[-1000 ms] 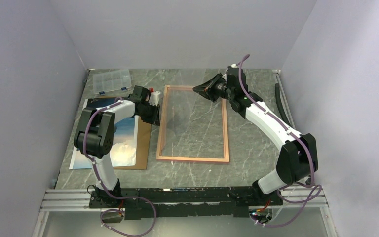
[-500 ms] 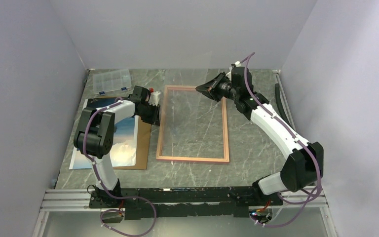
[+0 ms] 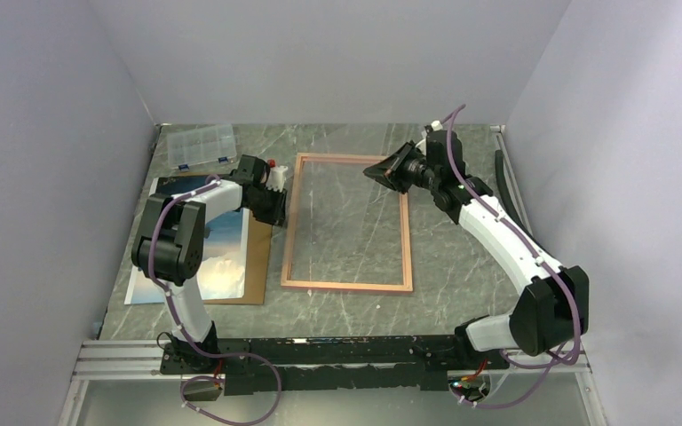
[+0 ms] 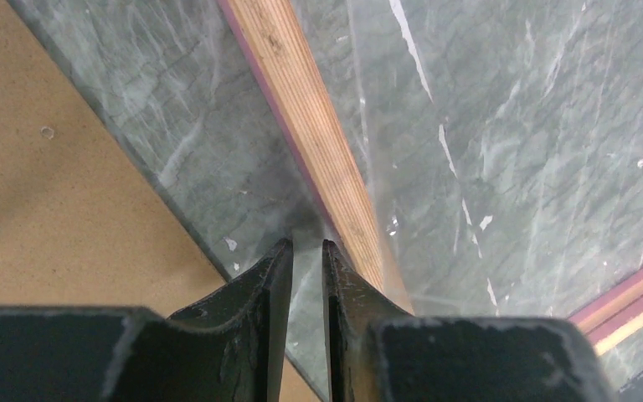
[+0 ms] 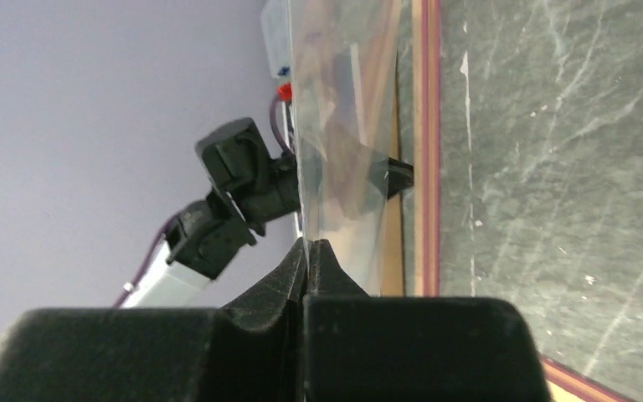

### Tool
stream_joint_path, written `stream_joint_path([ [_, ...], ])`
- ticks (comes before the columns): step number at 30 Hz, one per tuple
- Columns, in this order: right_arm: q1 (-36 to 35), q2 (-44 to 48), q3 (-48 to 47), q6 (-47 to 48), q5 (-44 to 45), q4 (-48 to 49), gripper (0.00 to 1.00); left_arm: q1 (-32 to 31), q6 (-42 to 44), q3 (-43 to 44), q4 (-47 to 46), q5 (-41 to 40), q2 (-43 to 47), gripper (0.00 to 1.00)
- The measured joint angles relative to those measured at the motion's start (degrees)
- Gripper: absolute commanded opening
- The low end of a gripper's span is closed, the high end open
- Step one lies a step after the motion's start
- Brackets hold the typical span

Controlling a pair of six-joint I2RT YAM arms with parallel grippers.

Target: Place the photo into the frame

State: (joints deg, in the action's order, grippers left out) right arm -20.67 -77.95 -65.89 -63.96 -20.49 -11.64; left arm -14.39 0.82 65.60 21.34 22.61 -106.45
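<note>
The frame lies flat in the middle of the grey-green marbled table, its tan wooden back up and a pink edge showing along the rails in the left wrist view. The photo is not in it: it lies picture side up well to the left, on a brown backing board whose right edge sits just beside the frame's left rail, and the left arm reaches over part of the print. The right gripper hangs over the frame's far right corner, its fingers pressed together on the edge of a clear sheet; in the right wrist view the sheet stretches away from the fingers towards the left arm on the other side. The left gripper is low about halfway along the frame's left rail, its tips in the strip of table between that rail and the backing board. Its fingers stand a narrow gap apart, and I cannot tell whether the clear sheet's edge is caught between them. A clear compartment box sits at the far left of the table, beyond the photo
</note>
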Motion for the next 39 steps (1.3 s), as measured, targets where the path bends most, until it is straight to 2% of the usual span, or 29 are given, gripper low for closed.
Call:
stream_joint_path([
  [11, 9.7, -0.1, 3.8, 10.1, -14.9, 0.1, 0.00, 3.0, 0.0, -0.2, 1.7, 0.7, 0.3, 0.25],
  [17, 10.5, -0.2, 4.6, 11.3, -19.1, 3.1, 0.00, 3.0, 0.0, -0.2, 1.8, 0.9, 0.3, 0.25],
  [29, 10.5, -0.5, 8.0, 5.6, -19.8, 9.0, 0.00, 2.1, 0.0, -0.2, 1.9, 1.6, 0.3, 0.25],
  [39, 10.5, -0.5, 9.4, 5.4, -18.7, 9.9, 0.00, 1.9, 0.0, -0.4, 1.7, 1.7, 0.3, 0.25],
])
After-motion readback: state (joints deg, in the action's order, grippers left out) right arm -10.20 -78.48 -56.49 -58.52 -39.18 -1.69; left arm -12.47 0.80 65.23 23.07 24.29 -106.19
